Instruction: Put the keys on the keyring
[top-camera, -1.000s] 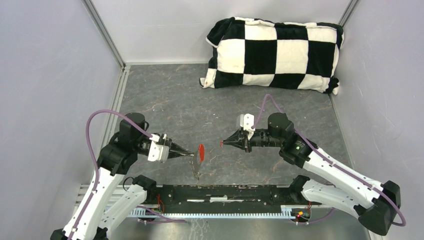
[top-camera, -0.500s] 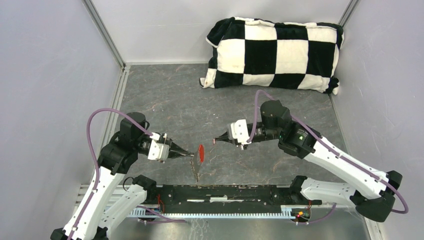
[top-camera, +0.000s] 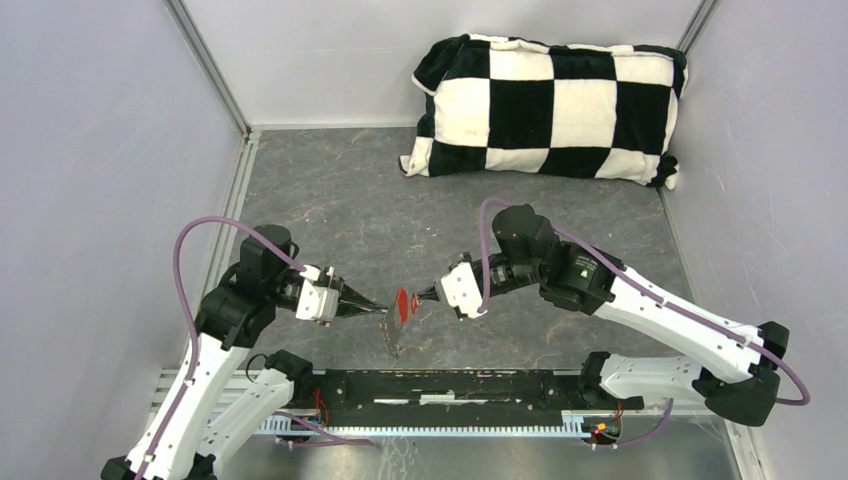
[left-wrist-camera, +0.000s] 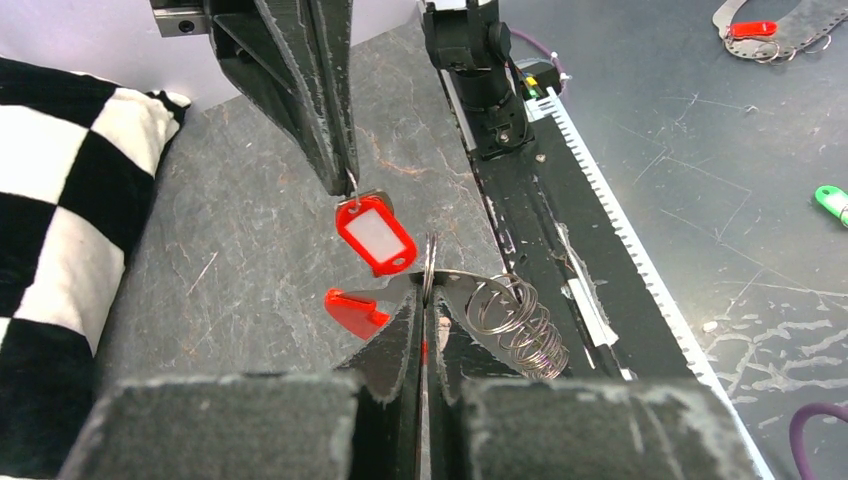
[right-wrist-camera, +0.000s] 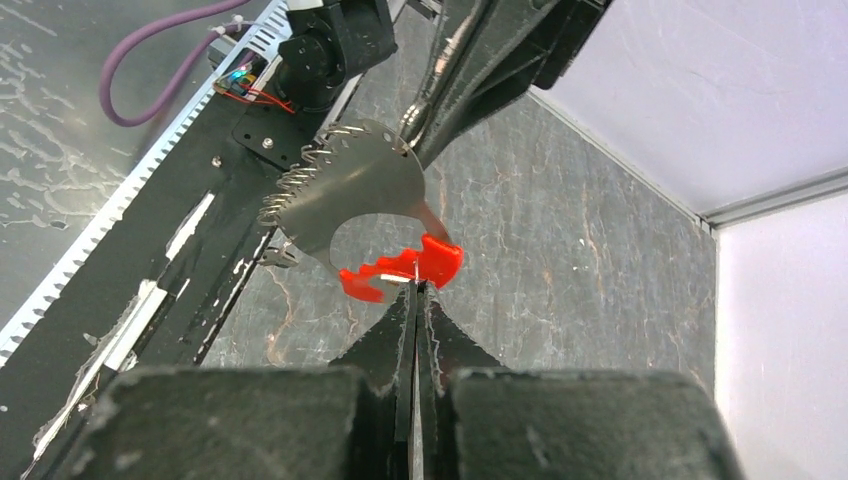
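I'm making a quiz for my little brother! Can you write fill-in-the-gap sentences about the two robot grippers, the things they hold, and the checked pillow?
1. The left gripper is shut on the keyring, a curved plate made of ___.
2. The right gripper is shut on a small tag coloured ___.
3. The pillow at the back is checked black and ___.

Missing words: metal, red, white.
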